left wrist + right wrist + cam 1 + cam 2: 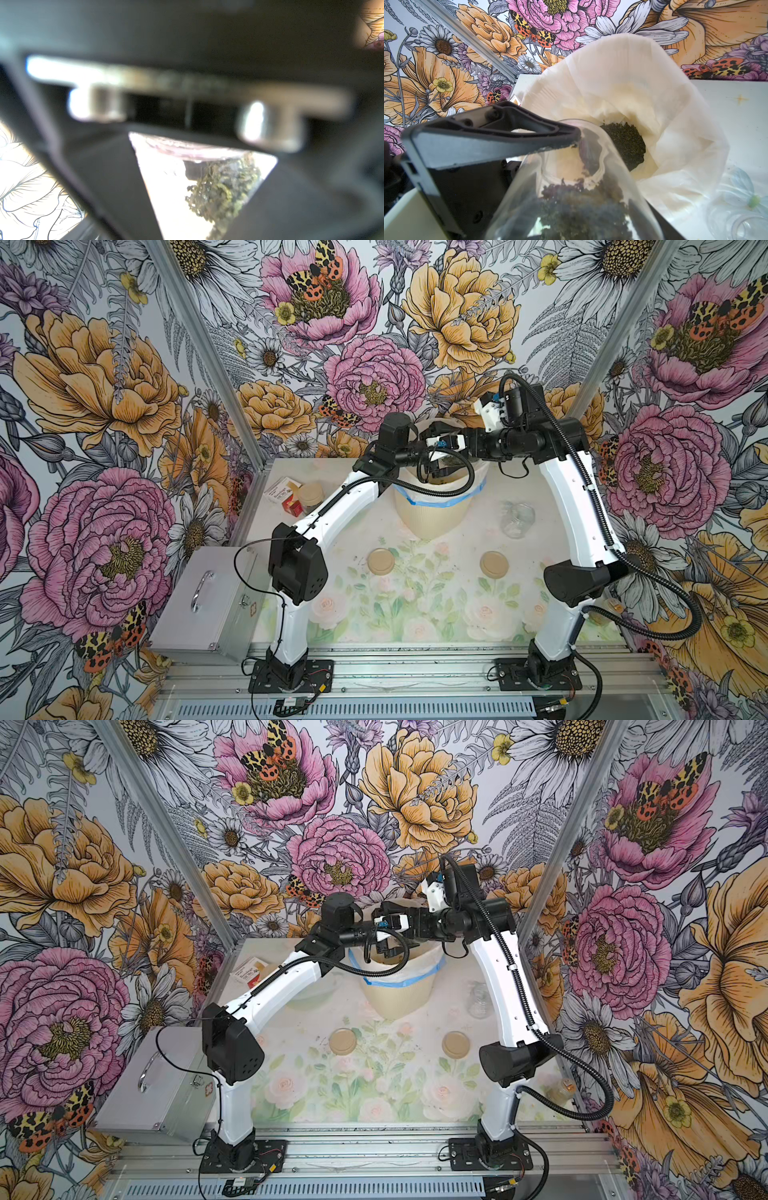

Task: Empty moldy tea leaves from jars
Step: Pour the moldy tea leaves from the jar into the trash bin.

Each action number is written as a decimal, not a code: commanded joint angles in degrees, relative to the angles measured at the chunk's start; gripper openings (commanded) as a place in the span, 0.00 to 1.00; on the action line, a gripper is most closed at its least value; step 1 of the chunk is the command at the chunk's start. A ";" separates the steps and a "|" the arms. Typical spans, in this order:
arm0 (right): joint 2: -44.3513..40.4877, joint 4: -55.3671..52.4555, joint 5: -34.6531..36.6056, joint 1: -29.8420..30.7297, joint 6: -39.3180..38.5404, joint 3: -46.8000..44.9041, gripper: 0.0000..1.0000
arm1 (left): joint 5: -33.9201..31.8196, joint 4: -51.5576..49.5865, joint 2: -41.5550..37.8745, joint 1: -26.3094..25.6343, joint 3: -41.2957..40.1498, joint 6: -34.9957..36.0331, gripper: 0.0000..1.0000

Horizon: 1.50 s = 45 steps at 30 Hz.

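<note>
Right wrist view has the right gripper (pixel 596 162) clamped on a clear glass jar (pixel 571 199). One black open-framed finger (pixel 492 143) lies against the rounded glass, and the opposite finger is hidden behind the jar. The jar is tipped with its mouth toward the bin (pixel 432 518), and dark crumbly tea leaves (pixel 583 209) lie inside its lower wall. Beyond the mouth, a heap of leaves (pixel 625 143) lies at the bottom of the thin, crinkled white bag (pixel 633 83) lining the bin. The left gripper (pixel 434 467) hangs over the same opening; its own view is blurred, so how its jaws stand cannot be told.

In both top views the bin is a cream, finely ribbed tub with the bag's blue edge folded over its rim. It stands toward the back of a table under a matte mat (pixel 415 614) printed with pale roses and green leaves. Two flat tan disc lids (pixel 381 561) (pixel 494 564) lie on the mat, well apart. An uncapped jar (pixel 517 520) sits right of the bin. A lidded jar (pixel 311 494) sits to its left, beside a white-and-red carton (pixel 282 489). A brushed aluminium case (pixel 208 605) with a chrome handle stands beside the table's left edge. The walls (pixel 374 344) carry bold wallpaper of pink and orange peonies, daisies and spotted moths.
</note>
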 commanded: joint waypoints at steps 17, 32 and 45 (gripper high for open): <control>-0.96 3.84 -8.37 0.38 2.86 2.75 0.46 | -3.01 0.54 2.99 0.03 1.28 -2.31 0.98; -1.38 3.42 -9.25 0.42 4.11 2.49 0.60 | -3.86 2.68 2.24 0.63 0.04 -2.48 0.69; -1.58 2.87 -7.62 0.49 4.22 1.50 0.85 | -2.94 10.14 0.14 1.77 -4.17 -6.84 0.67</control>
